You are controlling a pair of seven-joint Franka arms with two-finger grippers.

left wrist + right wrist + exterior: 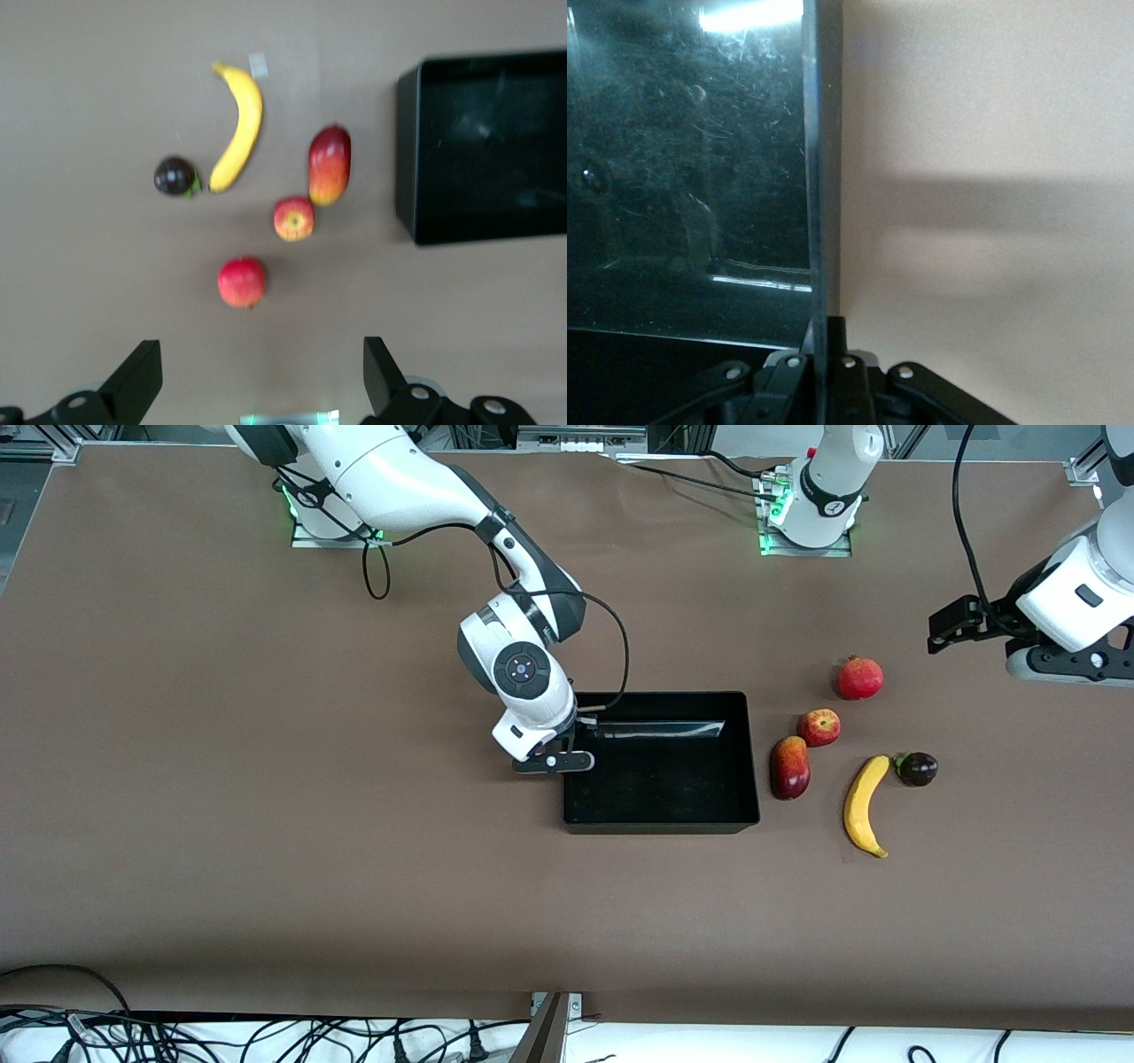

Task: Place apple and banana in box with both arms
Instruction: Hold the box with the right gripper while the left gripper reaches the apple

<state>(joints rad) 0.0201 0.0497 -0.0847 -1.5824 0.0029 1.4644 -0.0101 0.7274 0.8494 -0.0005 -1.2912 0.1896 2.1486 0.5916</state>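
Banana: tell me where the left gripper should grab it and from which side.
Grip the banana across its middle, coming straight down, fingers either side of the curve. It lies flat, and the middle keeps clear of the dark fruit at one end. The left gripper is open.

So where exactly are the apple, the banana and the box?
apple (819, 727), front view, middle of its skin.
banana (864, 804), front view, middle of its curve.
box (661, 825), front view, wall nearest the camera.

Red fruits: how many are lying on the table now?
3. The pomegranate lies farthest from the front camera, the apple lies nearer, and the mango-like fruit lies nearest, beside the box.
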